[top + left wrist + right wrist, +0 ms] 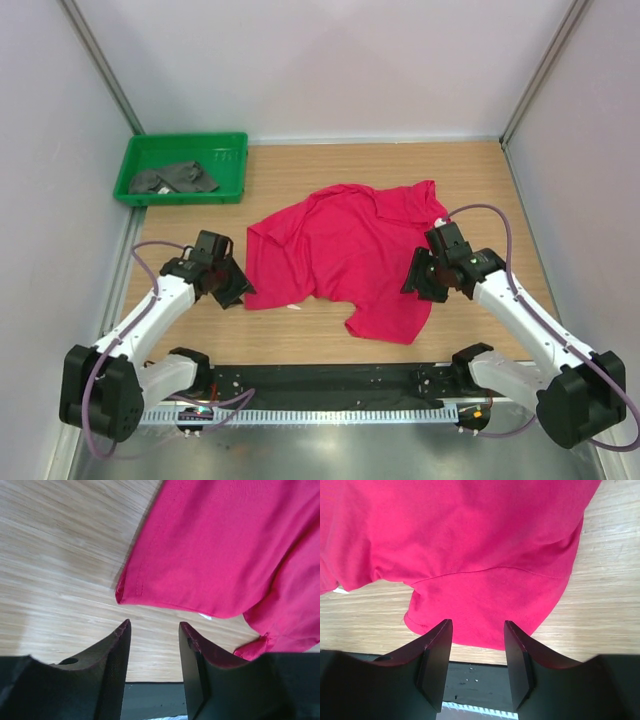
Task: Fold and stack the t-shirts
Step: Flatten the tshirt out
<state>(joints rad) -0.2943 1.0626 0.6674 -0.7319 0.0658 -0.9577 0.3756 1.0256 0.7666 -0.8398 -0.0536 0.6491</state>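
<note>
A: Handling of the red t-shirt (350, 250)?

B: Soft, light, limp. Bound to sag, drag and crease once lifted, with no stiffness to push against. Lying rumpled and unfolded on the surface (300, 340), right of the green tray (180, 198) and nearer the arm bases than it.

A: Where to pinch?

B: At stitched edges, by judgement. On the tray side, at the hem corner (120, 592). On the side away from the tray, at the rounded lobe (475, 615). Better to take a single layer and avoid thick bunches, for fear of slipping.

A: And the dark grey t-shirt (175, 180)?

B: Crumpled inside the tray. Probably just as soft, in a smaller bundle.

A: State of each tool?

B: For the left tool (153, 626): spread, pinching nothing, over bare wood just short of that hem corner, on the near side of the tray. For the right tool (478, 624): spread as well, nothing gripped, over the lobe's near edge, well right of the tray.

A: Room to move?

B: Bare wood between tray and shirt, plus a strip behind the shirt, level with the tray. Tight toward the arm bases, with the black rail (330, 380) near the lowest cloth. Closed in by side walls, so no wide sweeps away from the tray.
</note>
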